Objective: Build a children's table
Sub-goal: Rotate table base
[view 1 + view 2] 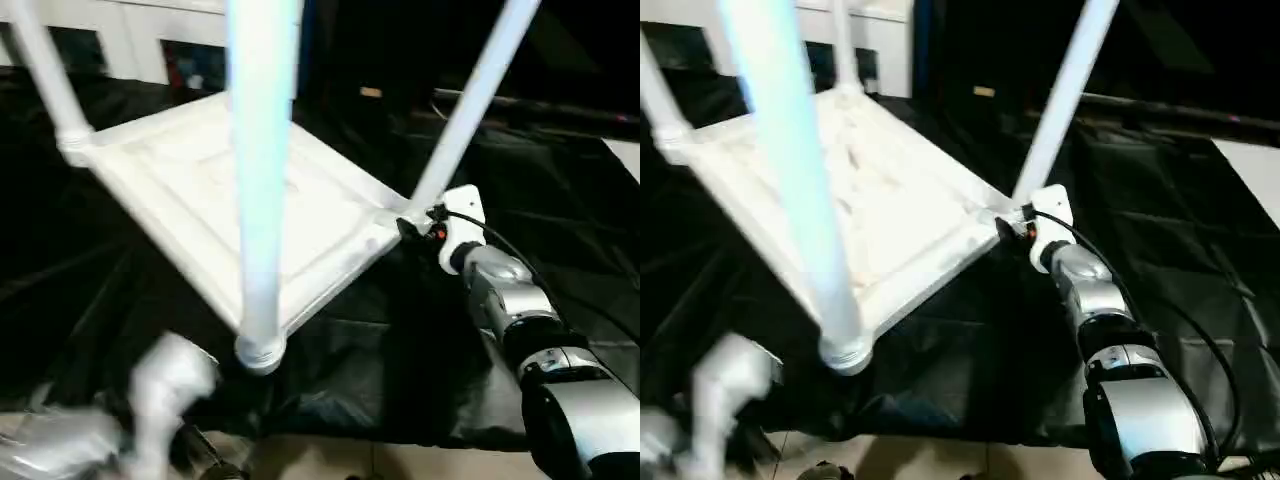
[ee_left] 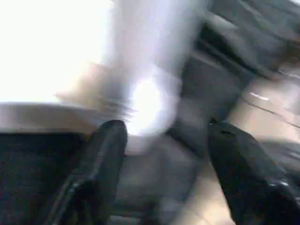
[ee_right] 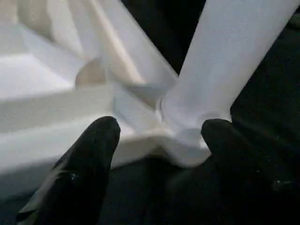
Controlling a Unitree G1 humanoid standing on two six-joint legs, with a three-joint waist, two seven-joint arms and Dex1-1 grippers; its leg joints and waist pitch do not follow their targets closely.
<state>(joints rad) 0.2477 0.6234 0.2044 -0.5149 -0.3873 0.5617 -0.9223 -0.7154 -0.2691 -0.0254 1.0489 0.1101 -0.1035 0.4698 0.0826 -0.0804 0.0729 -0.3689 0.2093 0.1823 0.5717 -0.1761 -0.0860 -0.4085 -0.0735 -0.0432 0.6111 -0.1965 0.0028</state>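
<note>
Left eye view gives you one table (image 1: 215, 190), upside down on a black sheet (image 1: 560, 215), ribbed underside up. Count the legs in the right eye view: four, all standing in the corner sockets, the near leg (image 1: 790, 180) bluish and tallest in frame. The top is white and tilted. Your right gripper (image 3: 159, 140) sits at the right corner socket, fingers spread on either side of it, not clamped. Your left gripper (image 2: 164, 154) is open near the base of the near leg, gripping nothing.
</note>
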